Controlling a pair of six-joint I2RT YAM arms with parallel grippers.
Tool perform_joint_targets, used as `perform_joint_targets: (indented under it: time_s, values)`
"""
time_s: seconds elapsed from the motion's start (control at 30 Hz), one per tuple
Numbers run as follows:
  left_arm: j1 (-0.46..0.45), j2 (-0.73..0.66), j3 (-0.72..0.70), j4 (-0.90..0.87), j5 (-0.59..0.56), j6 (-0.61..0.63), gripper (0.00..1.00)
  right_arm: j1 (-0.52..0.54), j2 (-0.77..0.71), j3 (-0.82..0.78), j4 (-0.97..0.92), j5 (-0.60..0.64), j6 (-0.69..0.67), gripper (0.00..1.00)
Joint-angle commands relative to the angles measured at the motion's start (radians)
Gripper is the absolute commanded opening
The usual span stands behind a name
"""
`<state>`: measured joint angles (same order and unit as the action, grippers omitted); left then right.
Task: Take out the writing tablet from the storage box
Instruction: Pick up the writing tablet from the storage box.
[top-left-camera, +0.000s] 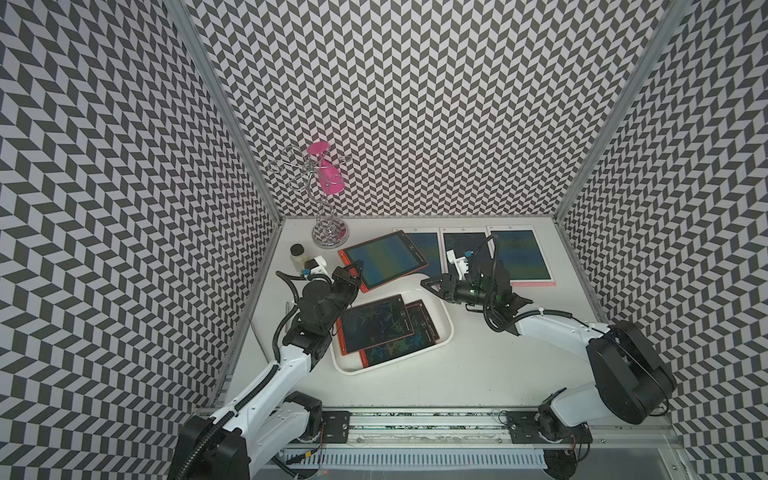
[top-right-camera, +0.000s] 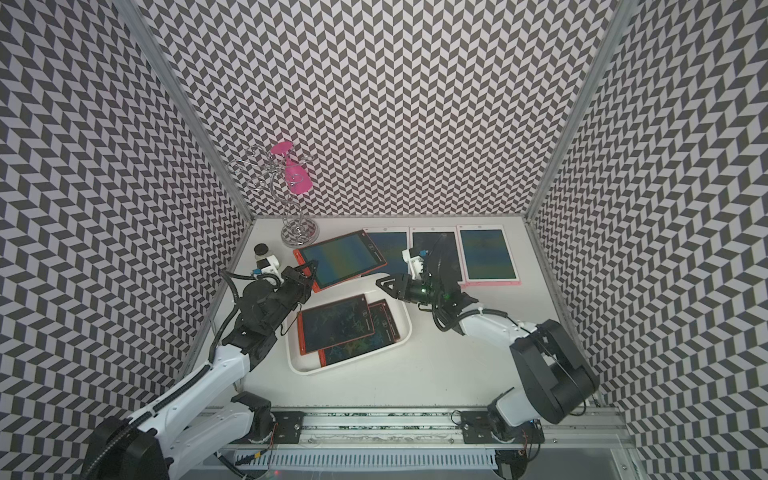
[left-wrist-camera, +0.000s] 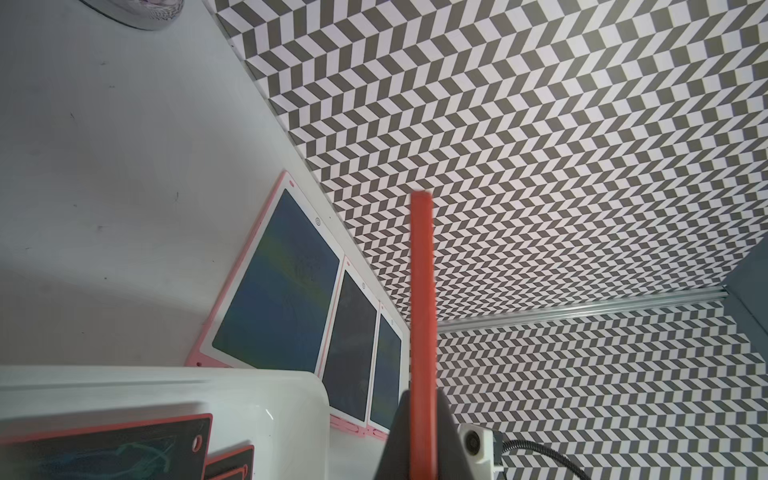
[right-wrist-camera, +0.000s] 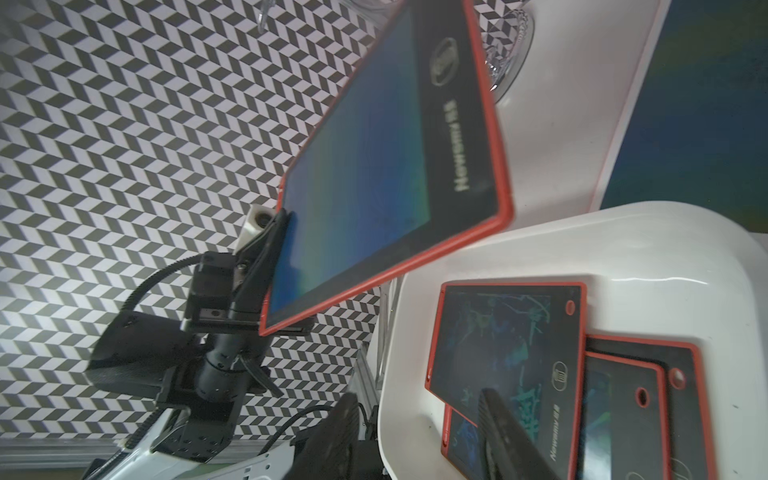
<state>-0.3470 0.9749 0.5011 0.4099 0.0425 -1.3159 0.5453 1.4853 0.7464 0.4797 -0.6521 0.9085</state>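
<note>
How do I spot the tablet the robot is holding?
Find the white storage box. Just behind it, the left gripper pinches a red-framed tablet by its edge. Only it is lifted; the other red tablets lie in the box.

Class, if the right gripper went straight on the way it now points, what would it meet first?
Probably the red tablet that the left gripper holds lifted; the right gripper aims at its near edge, though it may pass underneath.

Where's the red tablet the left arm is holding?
In both top views, the red tablet hangs left of centre in the left claw, just past the far rim of the storage box, near the wire stand.
</note>
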Motion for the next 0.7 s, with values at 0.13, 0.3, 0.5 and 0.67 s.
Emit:
perform_joint_targets:
  time_s: [0.13,0.3,0.5,0.67]
  values:
    - [-0.006,-0.002,-0.011,0.112,-0.002,-0.035,0.0,0.025,0.015,0.016,0.11,0.005,0.052,0.47]
    - [-0.013,0.026,-0.012,0.139,0.023,-0.057,0.0,0.034,0.042,-0.002,0.212,-0.011,0.117,0.45]
    - [-0.013,0.035,-0.03,0.167,0.035,-0.071,0.0,0.046,0.034,0.019,0.215,-0.001,0.115,0.45]
    - [-0.019,0.021,-0.045,0.183,0.036,-0.083,0.0,0.047,0.054,0.036,0.203,-0.002,0.125,0.45]
